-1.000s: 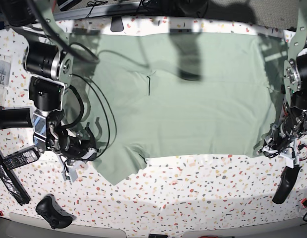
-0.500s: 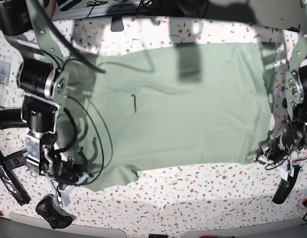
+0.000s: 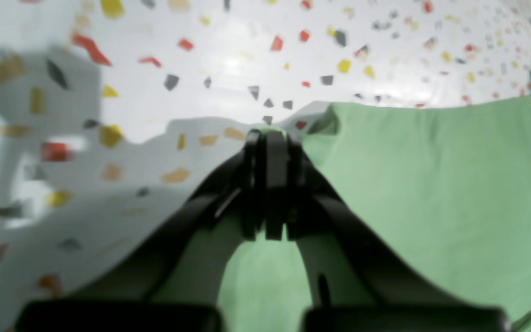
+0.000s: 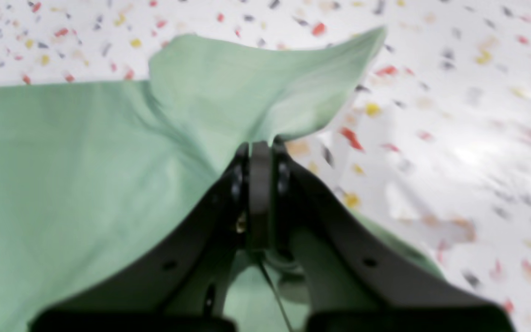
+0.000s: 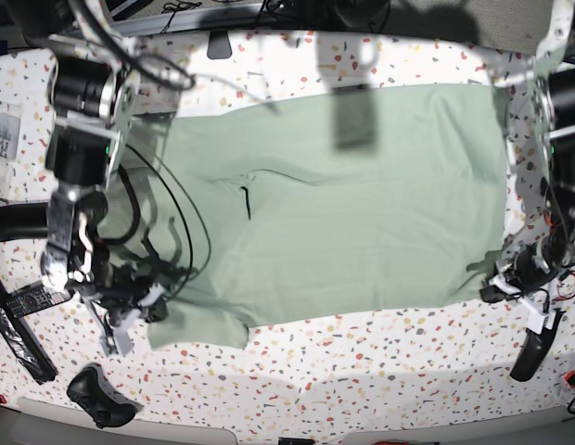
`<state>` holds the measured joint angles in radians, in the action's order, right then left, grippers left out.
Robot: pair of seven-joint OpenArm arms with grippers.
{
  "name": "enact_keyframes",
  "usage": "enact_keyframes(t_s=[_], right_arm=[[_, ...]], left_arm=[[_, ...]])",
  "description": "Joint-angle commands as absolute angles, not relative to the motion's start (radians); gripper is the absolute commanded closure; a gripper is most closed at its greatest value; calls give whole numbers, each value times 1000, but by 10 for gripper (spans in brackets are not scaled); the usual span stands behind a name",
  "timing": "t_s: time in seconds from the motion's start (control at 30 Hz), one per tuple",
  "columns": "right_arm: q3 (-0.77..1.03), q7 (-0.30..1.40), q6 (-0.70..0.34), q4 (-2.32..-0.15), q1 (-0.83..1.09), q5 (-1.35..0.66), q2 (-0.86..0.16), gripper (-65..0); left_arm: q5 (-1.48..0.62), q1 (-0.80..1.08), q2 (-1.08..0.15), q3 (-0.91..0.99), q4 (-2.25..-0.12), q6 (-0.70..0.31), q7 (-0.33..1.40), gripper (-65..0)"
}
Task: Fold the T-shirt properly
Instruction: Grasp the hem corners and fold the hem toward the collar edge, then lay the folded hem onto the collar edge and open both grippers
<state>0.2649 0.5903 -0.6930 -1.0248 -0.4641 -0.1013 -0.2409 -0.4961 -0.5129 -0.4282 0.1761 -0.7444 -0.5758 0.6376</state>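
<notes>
Pale sage-green soft-fabric T-shirt [image 5: 362, 213] lies spread on speckled terrazzo table [image 5: 380, 371], dragged toward 6 o'clock since earlier frames (flattening step); left gripper [image 3: 269, 138] and right gripper [image 4: 260, 147] pinch its near corners.

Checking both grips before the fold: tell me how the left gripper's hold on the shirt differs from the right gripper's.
The left gripper pinches the T-shirt at the very tip of a corner; the right gripper bites further in, so a flap of cloth sticks out past its tips. In the base view the left gripper sits at the shirt's right edge, the right gripper at its left. Both are shut on the fabric.
</notes>
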Motion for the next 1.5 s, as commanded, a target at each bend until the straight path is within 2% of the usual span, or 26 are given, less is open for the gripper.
enact_keyframes(t_s=[0.0, 0.17, 0.33, 0.6, 0.83, 1.17, 1.3, 1.47], right_arm=[[268, 576, -698, -1093, -467, -120, -251, 0], [269, 641, -698, -1343, -305, -172, -256, 0], [289, 661, -698, -1546, -159, -172, -263, 0], [410, 669, -698, -1617, -49, -227, -263, 0], [496, 704, -698, -1618, -27, -274, -264, 0], [504, 723, -698, -1619, -21, -293, -288, 0], [506, 736, -698, -1632, -10, -293, -313, 0], [511, 743, -698, -1633, -10, -292, -327, 0]], left_arm=[[-528, -501, -441, 177, -823, -583, 644, 0], [-675, -273, -442, 177, -1156, -582, 734, 0], [-670, -84, -455, 186, -1459, -476, 735, 0], [-652, 101, -455, 268, -1800, -456, 775, 0], [-651, 177, -455, 301, -1837, -456, 801, 0], [-603, 208, -455, 301, -1837, -455, 868, 0], [-583, 208, -455, 301, -1837, -389, 889, 0], [-512, 208, -455, 301, -1837, -365, 895, 0]])
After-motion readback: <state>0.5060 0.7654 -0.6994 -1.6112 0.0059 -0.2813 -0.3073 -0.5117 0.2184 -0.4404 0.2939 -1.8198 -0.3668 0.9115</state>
